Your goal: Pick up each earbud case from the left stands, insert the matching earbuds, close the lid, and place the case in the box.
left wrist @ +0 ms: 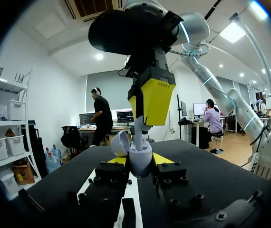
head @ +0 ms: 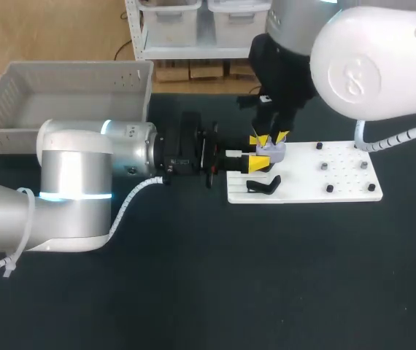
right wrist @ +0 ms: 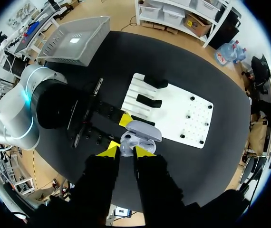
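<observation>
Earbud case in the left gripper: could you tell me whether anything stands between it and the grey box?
Nothing on the table does. Between the earbud case, held in the left gripper, and the grey box lies only the left arm's own body. The right gripper sits above the case.

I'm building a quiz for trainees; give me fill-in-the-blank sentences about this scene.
The earbud case, held by the left end effector, has its lid ____. The right end effector reaches it from ____. The board with the stands is coloured ____.
Missing: open; above; white.
</observation>
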Available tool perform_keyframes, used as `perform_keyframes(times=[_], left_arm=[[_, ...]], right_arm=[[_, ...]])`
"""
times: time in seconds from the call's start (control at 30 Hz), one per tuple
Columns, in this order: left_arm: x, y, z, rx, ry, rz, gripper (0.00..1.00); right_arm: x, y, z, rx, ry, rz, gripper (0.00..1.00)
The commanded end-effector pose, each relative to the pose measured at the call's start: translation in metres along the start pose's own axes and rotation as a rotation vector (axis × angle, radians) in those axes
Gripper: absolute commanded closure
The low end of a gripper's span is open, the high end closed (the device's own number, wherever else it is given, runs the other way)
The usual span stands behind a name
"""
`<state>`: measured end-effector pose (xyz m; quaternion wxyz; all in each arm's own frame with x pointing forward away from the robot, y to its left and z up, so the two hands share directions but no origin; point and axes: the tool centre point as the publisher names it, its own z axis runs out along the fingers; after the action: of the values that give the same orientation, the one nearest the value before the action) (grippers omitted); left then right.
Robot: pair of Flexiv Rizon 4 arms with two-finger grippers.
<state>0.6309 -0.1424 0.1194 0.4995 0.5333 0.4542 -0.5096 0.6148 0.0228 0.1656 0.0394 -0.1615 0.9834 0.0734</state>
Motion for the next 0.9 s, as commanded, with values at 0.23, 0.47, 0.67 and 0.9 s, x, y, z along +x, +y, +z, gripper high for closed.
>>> perform_keyframes(times=[0.23, 0.47, 0.67, 0.9], left_arm=[[0.0007, -0.0014, 0.0003, -0.005, -0.001, 0.003, 1.00], [0.0007, -0.0014, 0.0003, -0.005, -0.001, 0.003, 1.00], [0.0007, -0.0014, 0.0003, -0.005, -0.001, 0.003, 1.00], [0.0007, -0.0014, 0.0003, -0.005, -0.001, 0.003, 1.00]], right_arm=[[-0.0019, -0.0025, 0.0032, -0.001, -0.010, 0.003, 1.00], [-0.0034, -0.0018, 0.0081, -0.003, 0.001, 0.001, 1.00], [-0.0044, -0.0029, 0.0112, 0.001, 0.014, 0.003, 1.00], [-0.0014, -0.0014, 0.0060, 0.005, 0.018, 0.008, 0.00]])
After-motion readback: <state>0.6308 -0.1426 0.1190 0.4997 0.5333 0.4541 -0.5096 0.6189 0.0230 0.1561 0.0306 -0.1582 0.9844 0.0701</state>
